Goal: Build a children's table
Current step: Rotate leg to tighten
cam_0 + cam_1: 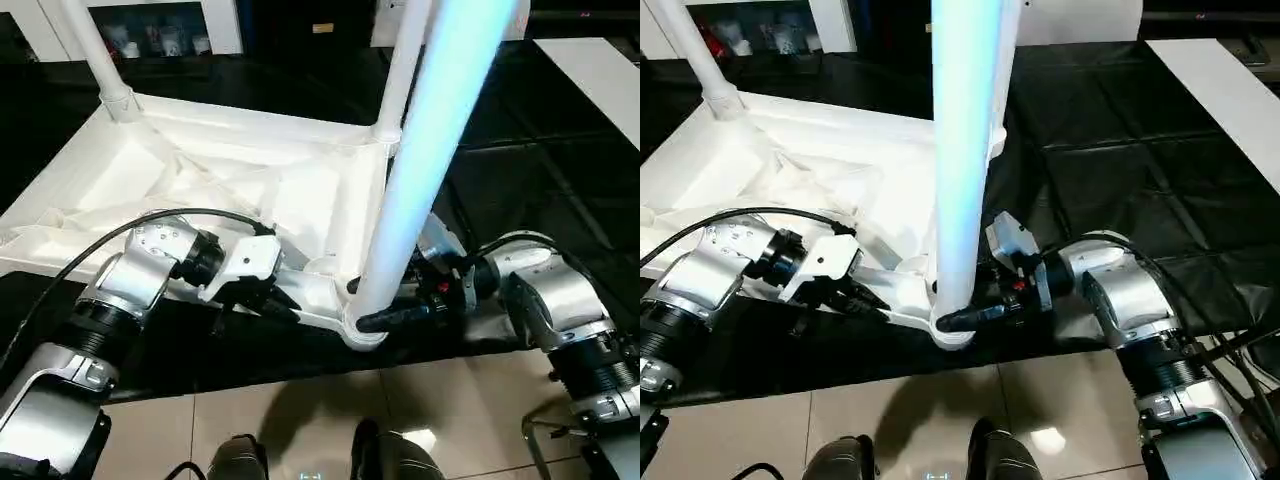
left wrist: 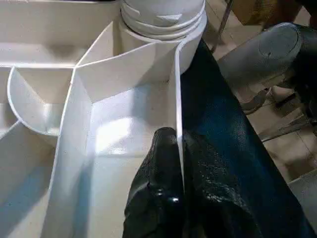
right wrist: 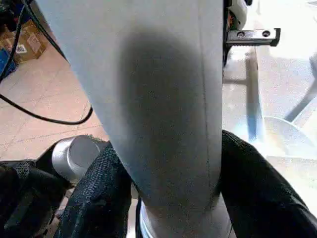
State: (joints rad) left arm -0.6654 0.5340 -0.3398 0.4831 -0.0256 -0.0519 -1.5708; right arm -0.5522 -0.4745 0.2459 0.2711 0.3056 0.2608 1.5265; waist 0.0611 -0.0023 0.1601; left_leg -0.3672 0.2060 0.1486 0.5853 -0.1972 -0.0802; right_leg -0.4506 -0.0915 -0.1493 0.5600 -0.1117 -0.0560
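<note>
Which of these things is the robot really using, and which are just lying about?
In use:
table top, upside down
near leg, gripped by right tool
two far legs
left tool, clamping the rim

Lying about:
black cloth
white cabinet

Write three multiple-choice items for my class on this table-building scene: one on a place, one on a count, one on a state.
1. Where does the left claw grip?
A. a leg
B. the rim wall of the table top
C. the black cloth

2. How many legs stand in corner sockets?
A. one
B. three
C. four

3. What is the state of the right claw?
A. closed around the near leg close to its socket
B. open over the floor
C. shut on a cable

Answers:
1 B, its black fingers pinch the thin white wall in the left wrist view.
2 B, the head views show the near leg, a far right leg and a far left leg.
3 A, fingers flank the leg on both sides in the right wrist view.
</note>
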